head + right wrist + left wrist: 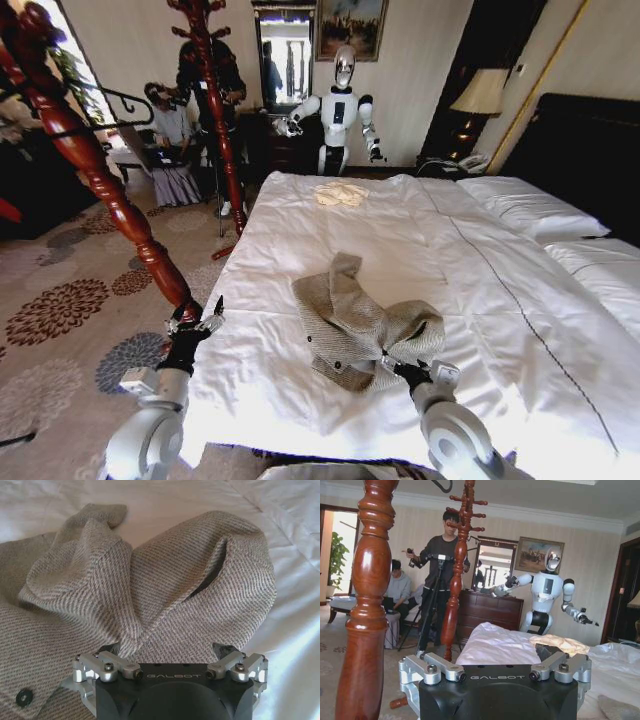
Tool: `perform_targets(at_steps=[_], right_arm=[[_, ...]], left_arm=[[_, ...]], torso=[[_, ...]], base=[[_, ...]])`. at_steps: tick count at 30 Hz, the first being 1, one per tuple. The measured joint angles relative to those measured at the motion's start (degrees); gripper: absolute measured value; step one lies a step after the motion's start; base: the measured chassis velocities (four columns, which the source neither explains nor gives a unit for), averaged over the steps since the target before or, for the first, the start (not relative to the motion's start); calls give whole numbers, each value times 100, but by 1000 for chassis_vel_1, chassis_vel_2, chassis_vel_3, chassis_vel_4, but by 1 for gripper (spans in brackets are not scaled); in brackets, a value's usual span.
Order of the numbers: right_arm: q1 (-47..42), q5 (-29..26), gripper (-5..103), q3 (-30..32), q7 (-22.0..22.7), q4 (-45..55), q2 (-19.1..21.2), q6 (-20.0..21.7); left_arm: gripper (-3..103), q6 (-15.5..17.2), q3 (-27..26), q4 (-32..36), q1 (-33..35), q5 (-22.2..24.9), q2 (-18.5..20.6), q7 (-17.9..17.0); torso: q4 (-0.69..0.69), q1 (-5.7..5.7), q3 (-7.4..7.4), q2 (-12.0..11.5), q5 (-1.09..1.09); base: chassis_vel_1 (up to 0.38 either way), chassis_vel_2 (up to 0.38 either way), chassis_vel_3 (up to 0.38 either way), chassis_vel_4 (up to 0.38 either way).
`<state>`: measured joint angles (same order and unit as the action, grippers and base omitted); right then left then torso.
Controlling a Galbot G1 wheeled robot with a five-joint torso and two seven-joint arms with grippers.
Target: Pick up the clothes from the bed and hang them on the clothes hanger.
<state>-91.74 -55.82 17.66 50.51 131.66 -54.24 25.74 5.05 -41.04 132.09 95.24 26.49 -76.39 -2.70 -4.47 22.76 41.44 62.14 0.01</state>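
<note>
The grey-beige knit cardigan (360, 320) lies crumpled in the middle of the bed (450, 250), on the white duvet. My right gripper (402, 368) is at the cardigan's near edge, open, with its fingers just over a raised fold of the knit (150, 580); the right gripper (167, 647) has cloth beneath its spread fingertips. My left gripper (200, 320) hovers open and empty at the bed's left edge, beside a turned wooden post (120, 210). A thin black clothes hanger (118, 102) hangs high at the left, near that post.
A small cream garment (342, 193) lies at the bed's far end. White pillows (530, 205) and a dark headboard (590, 150) are at the right. A second wooden stand (215, 110), another robot (340, 110) and people stand behind. Patterned carpet (60, 310) lies left.
</note>
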Motion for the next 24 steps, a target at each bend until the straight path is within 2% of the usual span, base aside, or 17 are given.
perform_targets(at_steps=[7, 14, 18, 23, 24], right_arm=[[124, -131, 100, -392, -151, -76, -46, 47], [259, 235, 100, -538, -117, -363, -22, 159], [398, 640, 100, -631, -214, -542, -25, 175], [402, 790, 102, -628, -141, -601, -79, 313], [377, 809, 97, -610, -138, -609, -73, 315]], left_arm=[[100, 29, 12, -60, -34, -12, -29, -20], [100, 37, 3, -116, -64, -22, -42, -33], [100, 46, -5, -146, -85, -23, -54, -50], [100, 59, 6, -150, -88, -29, -88, -56], [100, 62, 6, -150, -88, -29, -90, -58]], torso=[[0, 0, 0, 0, 0], [0, 0, 0, 0, 0], [0, 1, 0, 0, 0], [0, 1, 0, 0, 1], [0, 1, 0, 0, 1]], base=[[0, 0, 0, 0], [0, 0, 0, 0], [0, 0, 0, 0], [0, 0, 0, 0], [0, 0, 0, 0]])
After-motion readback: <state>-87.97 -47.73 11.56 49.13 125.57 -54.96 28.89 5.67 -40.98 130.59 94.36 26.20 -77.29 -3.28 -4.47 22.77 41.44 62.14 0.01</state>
